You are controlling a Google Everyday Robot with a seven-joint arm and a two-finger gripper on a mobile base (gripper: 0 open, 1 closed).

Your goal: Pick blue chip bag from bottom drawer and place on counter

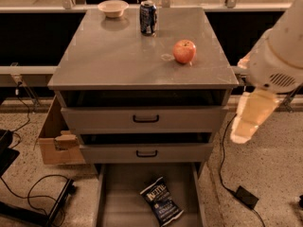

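Note:
The blue chip bag (161, 201) lies flat on the grey floor of the open bottom drawer (113, 197), right of its middle, white label panel facing up. The counter (118, 51) is the grey cabinet top above it. My arm hangs in at the right edge of the camera view, and my gripper (242, 132) is its pale lower end, right of the cabinet at the height of the two upper drawers. It is well above and to the right of the bag and holds nothing that I can see.
On the counter stand a blue soda can (148, 17), a red apple (184, 51) and a small bowl (113, 7). Both upper drawers (146, 119) are shut. A cardboard box (56, 141) sits left of the cabinet. Cables and a power brick (246, 197) lie on the floor.

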